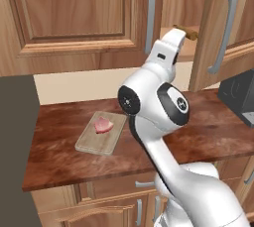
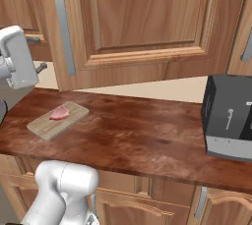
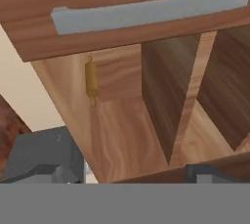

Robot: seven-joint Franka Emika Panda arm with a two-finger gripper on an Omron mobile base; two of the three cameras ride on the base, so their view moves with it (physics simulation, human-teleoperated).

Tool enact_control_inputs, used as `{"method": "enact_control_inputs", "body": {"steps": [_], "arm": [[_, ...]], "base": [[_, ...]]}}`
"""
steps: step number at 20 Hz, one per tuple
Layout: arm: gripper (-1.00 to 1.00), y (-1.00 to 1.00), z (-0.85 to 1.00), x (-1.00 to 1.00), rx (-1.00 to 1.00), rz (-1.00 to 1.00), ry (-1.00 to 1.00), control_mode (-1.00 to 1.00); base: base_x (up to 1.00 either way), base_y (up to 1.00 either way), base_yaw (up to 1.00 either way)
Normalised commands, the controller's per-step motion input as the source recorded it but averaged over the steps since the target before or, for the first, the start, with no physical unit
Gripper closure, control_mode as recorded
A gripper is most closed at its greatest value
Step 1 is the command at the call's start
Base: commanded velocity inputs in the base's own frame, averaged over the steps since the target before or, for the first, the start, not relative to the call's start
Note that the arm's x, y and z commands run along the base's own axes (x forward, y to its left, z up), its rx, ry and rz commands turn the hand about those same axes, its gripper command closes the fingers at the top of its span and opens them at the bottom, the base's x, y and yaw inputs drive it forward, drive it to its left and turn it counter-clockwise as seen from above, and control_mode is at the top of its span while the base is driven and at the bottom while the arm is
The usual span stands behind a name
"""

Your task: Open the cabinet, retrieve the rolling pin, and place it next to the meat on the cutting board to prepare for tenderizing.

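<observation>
The cabinet (image 1: 223,28) stands with its door swung open, and the grey bar handle (image 1: 222,30) faces me. Inside, the rolling pin (image 3: 91,81) lies on the wooden shelf toward the back; the whole rolling pin (image 1: 191,34) lies ahead of my hand. My gripper (image 3: 132,178) is open, holds nothing, and points into the cabinet from in front of the shelf, well short of the pin. On the dark counter the cutting board (image 1: 101,132) lies flat with the meat (image 1: 103,125) on it. From the right side the cutting board (image 2: 58,120) and the meat (image 2: 59,113) appear at the left.
A dark boxy appliance (image 2: 231,116) sits on the counter at the right, below the open cabinet. The open door (image 2: 147,22) juts out over the counter. A horizontal shelf (image 3: 183,100) splits the cabinet interior. A closed wall cabinet (image 1: 74,13) hangs to the left.
</observation>
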Motion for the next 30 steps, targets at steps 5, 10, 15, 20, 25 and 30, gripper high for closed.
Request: {"method": "enact_control_inputs", "body": {"steps": [5, 10, 15, 20, 25, 30], "arm": [[-1.00, -0.18, -0.06, 0.29, -0.05, -0.04, 0.03, -1.00], [-1.00, -0.15, 0.00, 0.38, -0.03, -0.02, 0.08, -1.00], [-1.00, -0.20, 0.00, 0.11, -0.01, -0.03, 0.08, -1.00], [-1.00, -0.35, -0.09, -0.06, 0.00, -0.10, 0.10, -1.00], [-1.00, -0.48, -0.13, -0.24, 0.00, -0.12, 0.08, -1.00], [-1.00, -0.59, -0.14, -0.50, 0.00, -0.14, 0.02, -1.00]], "base": [[0.00, 0.00, 0.00], [0.00, 0.00, 0.00], [0.00, 0.00, 0.00], [0.00, 0.00, 0.00], [0.00, 0.00, 0.00], [0.00, 0.00, 0.00]]}}
